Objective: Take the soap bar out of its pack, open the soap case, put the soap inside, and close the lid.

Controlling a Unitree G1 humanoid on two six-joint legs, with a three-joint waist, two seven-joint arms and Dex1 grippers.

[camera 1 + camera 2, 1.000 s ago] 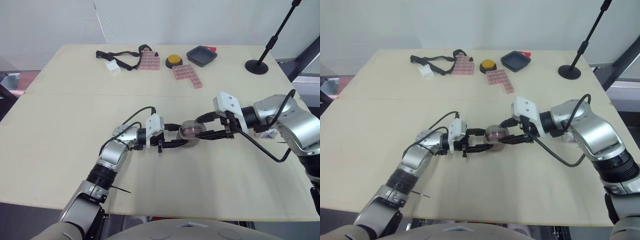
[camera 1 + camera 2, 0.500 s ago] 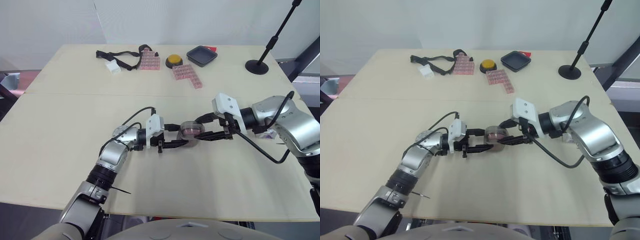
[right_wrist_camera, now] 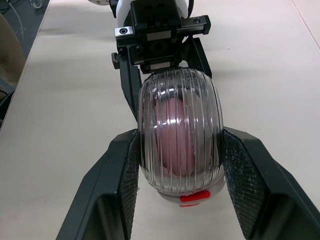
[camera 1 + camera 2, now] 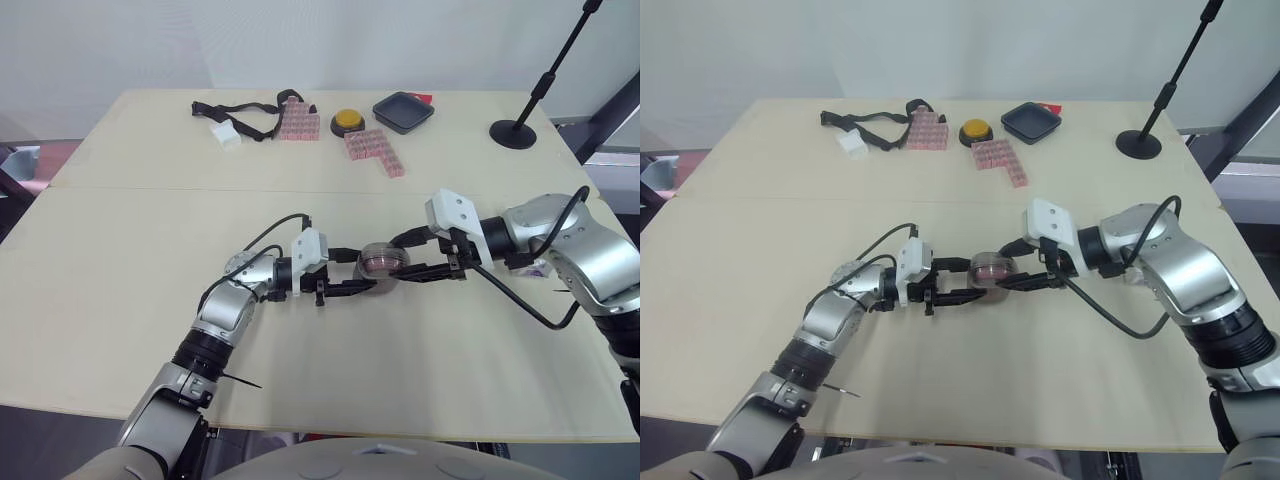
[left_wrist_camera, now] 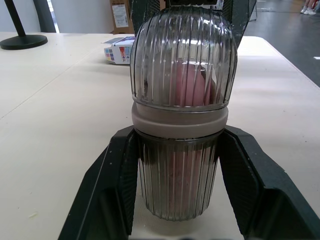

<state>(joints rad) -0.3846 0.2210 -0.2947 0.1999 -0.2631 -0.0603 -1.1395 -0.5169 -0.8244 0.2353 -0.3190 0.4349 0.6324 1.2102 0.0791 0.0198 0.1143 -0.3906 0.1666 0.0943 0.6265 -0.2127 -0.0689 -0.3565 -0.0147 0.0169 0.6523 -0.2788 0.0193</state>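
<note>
A clear ribbed soap case [image 4: 383, 261] with a pink soap bar [image 5: 186, 85] inside sits at the middle of the table. Its domed lid [image 3: 181, 132] rests down on the grey rim, and a red clasp [image 3: 194, 198] shows at one end. My left gripper [image 4: 360, 272] is shut on the case's lower half, one black finger [image 5: 117, 185] on each side. My right gripper [image 4: 408, 262] comes from the opposite side and is shut on the lid, its fingers [image 3: 247, 185] flanking it. The soap pack [image 5: 119, 51], a small printed box, lies on the table behind my right forearm.
Along the far edge lie a black strap [image 4: 236, 110], a white piece [image 4: 226, 134], two pink block sheets [image 4: 298, 120] [image 4: 375, 151], a yellow button [image 4: 347, 120] and a black tray [image 4: 403, 111]. A stand's round base [image 4: 514, 132] sits at the far right.
</note>
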